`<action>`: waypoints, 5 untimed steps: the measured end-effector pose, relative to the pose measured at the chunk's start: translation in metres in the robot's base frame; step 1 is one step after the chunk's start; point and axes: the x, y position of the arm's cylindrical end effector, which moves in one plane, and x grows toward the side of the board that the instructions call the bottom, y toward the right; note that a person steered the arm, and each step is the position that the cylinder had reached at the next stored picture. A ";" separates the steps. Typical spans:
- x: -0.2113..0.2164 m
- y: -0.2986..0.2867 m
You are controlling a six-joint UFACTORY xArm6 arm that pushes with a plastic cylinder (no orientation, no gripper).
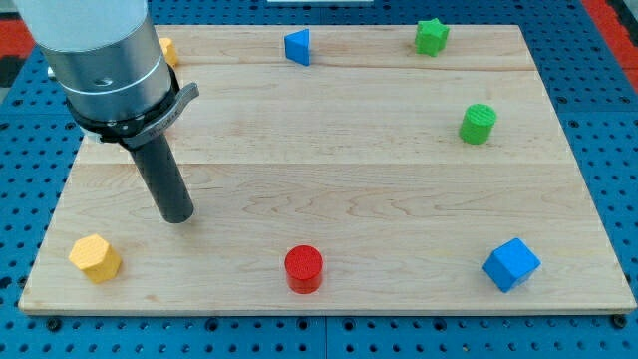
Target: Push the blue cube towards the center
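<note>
The blue cube [511,264] sits near the board's bottom right corner. My tip [178,217] rests on the board at the view's left, far to the left of the blue cube and above and right of a yellow hexagonal block [95,257]. The rod hangs from the grey arm body at the top left. Nothing touches the blue cube.
A red cylinder [303,268] stands at the bottom middle. A green cylinder [478,123] is at the right, a green star-shaped block [431,36] at the top right, a small blue block [297,46] at the top middle. A yellow block [167,50] is partly hidden behind the arm.
</note>
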 end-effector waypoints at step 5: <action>-0.009 0.374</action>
